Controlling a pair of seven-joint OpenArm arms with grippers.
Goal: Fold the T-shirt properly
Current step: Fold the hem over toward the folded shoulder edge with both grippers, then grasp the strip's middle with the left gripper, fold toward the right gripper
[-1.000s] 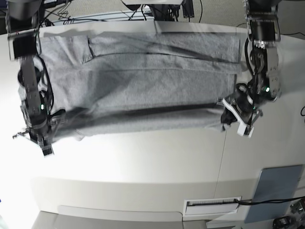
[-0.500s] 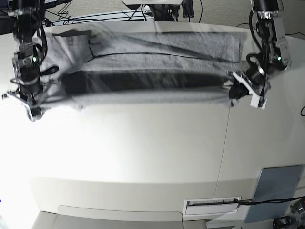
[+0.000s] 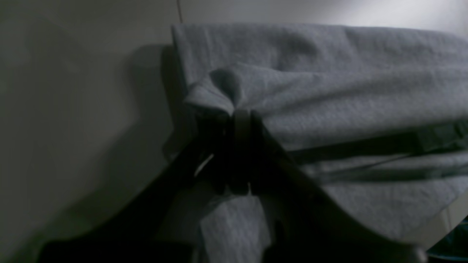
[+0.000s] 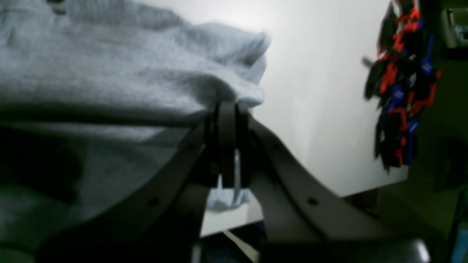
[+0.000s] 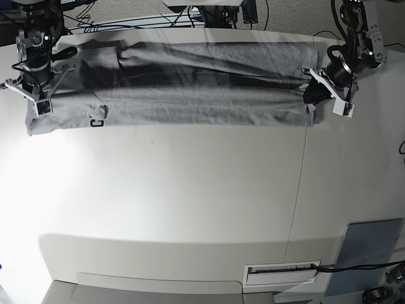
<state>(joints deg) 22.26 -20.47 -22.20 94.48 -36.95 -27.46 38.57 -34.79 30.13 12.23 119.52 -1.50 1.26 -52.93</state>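
The heather-grey T-shirt [image 5: 190, 88] lies stretched as a long folded band along the far side of the table, with a small black mark [image 5: 97, 122] near its left front edge. My left gripper [image 5: 312, 96] is shut on the shirt's right end. In the left wrist view its closed jaws [image 3: 239, 115] pinch a bunched fold of the T-shirt [image 3: 329, 80]. My right gripper [image 5: 35, 100] is shut on the shirt's left end. In the right wrist view the gripper [image 4: 227, 107] pinches the T-shirt's [image 4: 109, 73] hem corner above the white tabletop.
A grey-blue flat pad [image 5: 367, 253] lies at the near right corner, beside a white slotted strip [image 5: 281, 272]. A seam [image 5: 299, 190] runs front to back through the table. Cables [image 5: 158, 19] lie behind the far edge. A red-and-blue bundle [image 4: 398, 91] hangs off the table's side.
Both grippers have carried the shirt's near edge away toward the far side of the table, laying it over the rest. The band of cloth is now narrower and lies farther back.
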